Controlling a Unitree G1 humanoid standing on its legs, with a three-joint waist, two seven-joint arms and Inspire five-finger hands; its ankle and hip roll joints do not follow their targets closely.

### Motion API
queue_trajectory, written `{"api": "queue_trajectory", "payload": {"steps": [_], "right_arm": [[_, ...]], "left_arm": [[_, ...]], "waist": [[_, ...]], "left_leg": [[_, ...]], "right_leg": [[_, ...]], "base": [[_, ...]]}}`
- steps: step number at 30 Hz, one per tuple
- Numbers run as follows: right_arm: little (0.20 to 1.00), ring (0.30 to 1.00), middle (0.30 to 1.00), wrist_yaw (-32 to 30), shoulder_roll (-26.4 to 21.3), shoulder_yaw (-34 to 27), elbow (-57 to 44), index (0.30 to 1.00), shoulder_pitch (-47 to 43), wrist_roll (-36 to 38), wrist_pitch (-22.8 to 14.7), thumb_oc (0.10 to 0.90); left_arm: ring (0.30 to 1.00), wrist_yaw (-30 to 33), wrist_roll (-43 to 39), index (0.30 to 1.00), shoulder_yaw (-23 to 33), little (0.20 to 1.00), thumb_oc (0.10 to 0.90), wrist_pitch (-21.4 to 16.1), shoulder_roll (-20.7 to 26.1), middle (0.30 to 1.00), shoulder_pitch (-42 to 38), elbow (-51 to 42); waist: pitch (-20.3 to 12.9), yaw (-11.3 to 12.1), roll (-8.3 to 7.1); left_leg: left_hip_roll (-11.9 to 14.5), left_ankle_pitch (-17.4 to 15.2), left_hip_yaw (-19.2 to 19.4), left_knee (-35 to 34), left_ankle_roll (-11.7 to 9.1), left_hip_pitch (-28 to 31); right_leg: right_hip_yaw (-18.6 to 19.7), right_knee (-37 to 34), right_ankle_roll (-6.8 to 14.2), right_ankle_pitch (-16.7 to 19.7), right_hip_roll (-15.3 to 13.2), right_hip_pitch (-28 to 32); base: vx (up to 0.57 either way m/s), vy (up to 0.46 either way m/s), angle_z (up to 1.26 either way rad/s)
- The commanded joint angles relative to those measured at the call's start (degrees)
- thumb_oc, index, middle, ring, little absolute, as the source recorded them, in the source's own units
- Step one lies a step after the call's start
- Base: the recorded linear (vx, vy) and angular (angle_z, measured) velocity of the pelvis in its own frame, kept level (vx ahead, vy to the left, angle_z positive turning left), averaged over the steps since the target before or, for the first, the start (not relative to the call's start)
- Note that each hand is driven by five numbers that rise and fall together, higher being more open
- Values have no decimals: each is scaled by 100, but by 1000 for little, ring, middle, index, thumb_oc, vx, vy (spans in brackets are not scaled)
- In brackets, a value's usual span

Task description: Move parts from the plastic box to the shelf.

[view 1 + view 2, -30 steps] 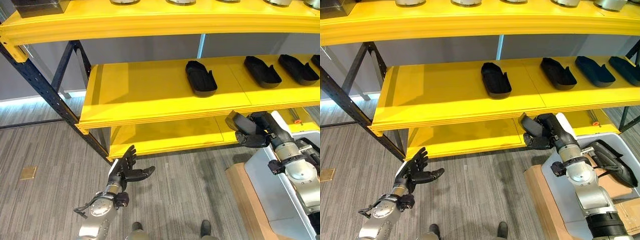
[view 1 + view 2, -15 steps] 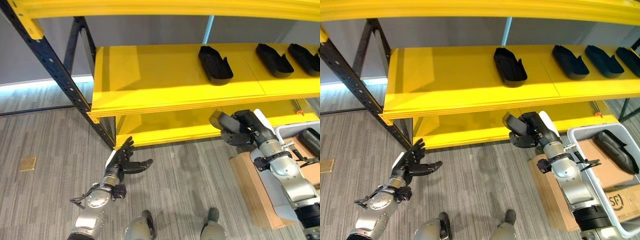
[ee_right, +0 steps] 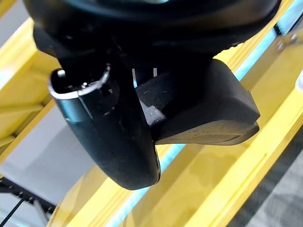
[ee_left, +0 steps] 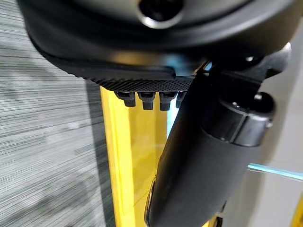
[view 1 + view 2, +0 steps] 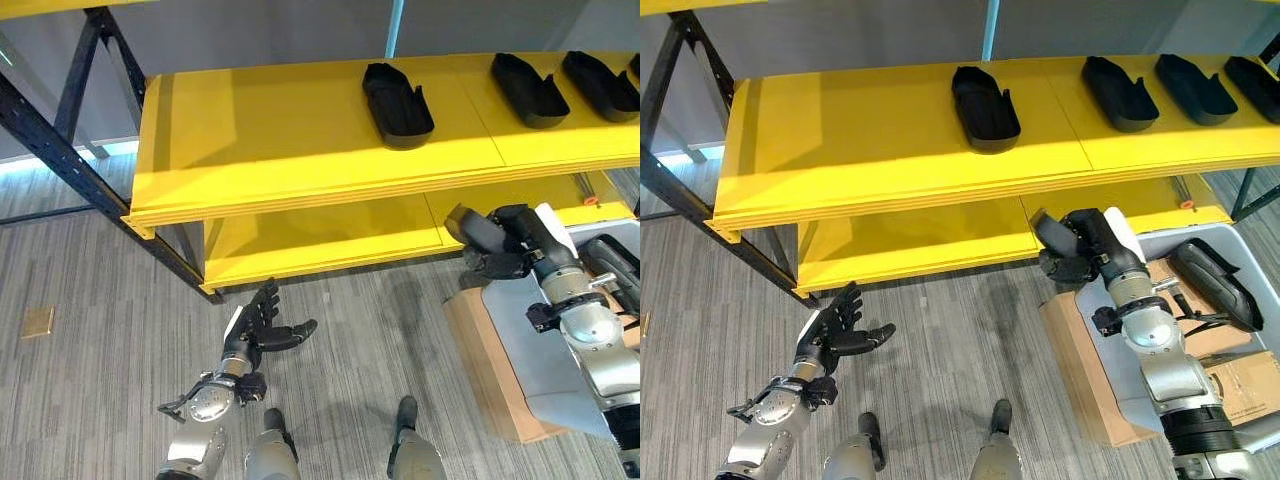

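Grey striped carpet floor [image 5: 90, 300] with a big yellow shelf [image 5: 300, 140] on dark blue posts running across the back. Four black parts sit on the middle level, one part [image 5: 397, 104] on its own near the middle and three more lined up further right, the nearest of those at [image 5: 1120, 93]. The right hand [image 5: 1080, 250] is clenched around a black part [image 3: 208, 111] and holds it in the air just in front of the lower shelf's edge, above the corner of the plastic box [image 5: 1140, 380]. In the right wrist view you can see the thumb wrapped over the part with the fingers behind it. The box sits on a cardboard carton [image 5: 1075, 370] on the floor to the right, and another black part [image 5: 1210, 285] lies inside it at the far end. The left hand [image 5: 262, 325] is down low over the carpet, fingers spread and relaxed, grasping nothing, near the shelf's front left post.
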Motion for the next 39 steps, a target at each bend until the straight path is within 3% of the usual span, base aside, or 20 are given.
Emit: {"api": "queue_trajectory", "payload": {"steps": [1, 11, 12, 13, 14, 16, 17, 19, 21, 24, 27, 29, 31, 32, 33, 36, 39], "right_arm": [[300, 300, 300, -470, -207, -404, -307, 300, -654, 14, -498, 400], [300, 300, 300, -566, 21, -358, -201, 300, -655, -108, -469, 400], [300, 300, 300, -663, 900, -351, 190, 300, -123, -346, -119, 400], [300, 300, 300, -674, 889, -322, 211, 300, -180, -334, -120, 400], [300, 300, 300, -674, 812, -247, 218, 300, -334, -306, -134, 400], [300, 300, 300, -673, 768, -290, 160, 300, -328, -271, -145, 400], [300, 300, 300, -674, 722, -377, 126, 300, -276, -283, -135, 400], [300, 300, 300, -680, 715, -418, 76, 300, -217, -318, -137, 400], [300, 300, 300, -660, 665, -379, 69, 300, -252, -367, -143, 400], [300, 300, 300, -712, 607, -243, 157, 300, -510, -338, -166, 400], [300, 300, 300, -710, 573, -169, 249, 300, -628, -320, -141, 400], [300, 300, 300, -678, 553, -82, 265, 300, -783, -304, -110, 400], [300, 300, 300, -695, 559, -56, 258, 300, -833, -326, -102, 400], [300, 300, 300, -647, 534, -96, 215, 300, -753, -322, -102, 400], [300, 300, 300, -615, 517, -113, 208, 300, -723, -303, -101, 400], [300, 300, 300, -515, 453, -161, 195, 300, -642, -251, -91, 400], [300, 300, 300, -448, 451, -182, 168, 300, -584, -235, -88, 400]], "left_arm": [[1000, -78, -161, 1000, 95, 1000, 900, -464, 251, 1000, 104, -659], [1000, -14, -127, 1000, 171, 1000, 900, -481, 204, 1000, 193, -685], [1000, -58, 366, 1000, 343, 1000, 900, -172, 394, 1000, 128, -335], [1000, -58, 345, 1000, 351, 1000, 900, -174, 407, 1000, 138, -353], [1000, -50, 296, 1000, 359, 1000, 900, -203, 469, 1000, 107, -399], [1000, -23, 251, 1000, 328, 1000, 900, -206, 507, 1000, 50, -390], [1000, -27, 250, 1000, 277, 1000, 900, -210, 547, 1000, 4, -333], [1000, 3, 247, 1000, 280, 1000, 900, -206, 565, 1000, 42, -343], [1000, 29, 261, 1000, 264, 1000, 900, -198, 611, 1000, 33, -348], [1000, 66, 293, 1000, 294, 1000, 900, -214, 721, 1000, -15, -354], [1000, 94, 290, 1000, 341, 1000, 900, -215, 735, 1000, -31, -330], [1000, 160, 225, 1000, 447, 1000, 900, -236, 721, 1000, -28, -342], [1000, 199, 219, 1000, 530, 1000, 900, -256, 698, 1000, 5, -303], [1000, 184, 242, 1000, 562, 1000, 900, -251, 656, 1000, 5, -271], [1000, 175, 247, 1000, 581, 1000, 900, -239, 617, 1000, 4, -247], [1000, 113, 246, 1000, 670, 1000, 900, -214, 519, 1000, 191, -267], [1000, 68, 272, 1000, 689, 1000, 900, -179, 481, 1000, 301, -281]], "waist": [[-890, 161, 48], [-878, 132, 107], [-1019, 215, -183], [-999, 231, -194], [-868, 269, -224], [-741, 322, -219], [-658, 353, -203], [-589, 405, -156], [-477, 365, -73], [-309, 399, 18], [-284, 398, -10], [-173, 378, -80], [-131, 451, -125], [-217, 495, -272], [-286, 504, -319], [-478, 490, -342], [-624, 457, -299]], "left_leg": [[751, -48, -571, -165, -246, 438], [714, -73, -480, -329, -226, 612], [84, -174, 23, -1153, -31, 1179], [99, -218, 3, -1047, -22, 1140], [144, -418, -196, -526, 43, 862], [137, -614, -390, -111, 105, 651], [-26, -764, -588, 136, 220, 458], [-219, -915, -680, 195, 406, 451], [-403, -1011, -767, 312, 587, 439], [-485, -1056, -818, 299, 660, 545], [-520, -1115, -816, 207, 617, 729], [-452, -1210, -879, 196, 386, 928], [-374, -1318, -869, 391, 272, 966], [-416, -1347, -890, 473, 184, 904], [-397, -1351, -890, 509, 146, 876], [-278, -1311, -946, 481, 65, 845], [-136, -1179, -961, 224, -19, 902]], "right_leg": [[206, 538, 26, -781, -112, 201], [308, 656, 26, -825, -126, 155], [-337, 117, 198, -296, -122, 288], [-323, 151, 204, -298, -127, 279], [-267, 439, 191, -383, -176, 218], [-305, 705, 187, -450, -259, 230], [-380, 951, 187, -377, -427, 270], [-346, 1521, 208, -122, -617, 169], [-2, 2335, 138, 243, -728, -171], [249, 2716, 48, 146, -670, -726], [158, 2358, 77, 232, -792, -780], [-77, 1016, 266, 354, -942, -760], [-338, 545, 331, 342, -996, -700], [-298, 384, 330, 418, -970, -468], [-306, 390, 331, 420, -944, -406], [-312, 348, 342, 448, -767, -279], [-338, 291, 300, 249, -632, -176]], "base": [[45, -78, 19], [14, -16, 0], [0, 0, 0], [-50, 14, 6], [-49, 24, 11], [-24, 97, 28], [35, 190, 49], [63, 252, 67], [40, 305, 48], [62, 169, 45], [159, 10, -4], [233, -192, 13], [179, -207, 22], [124, -207, 35], [121, -207, 51], [121, -168, 46], [82, -124, -11]]}}
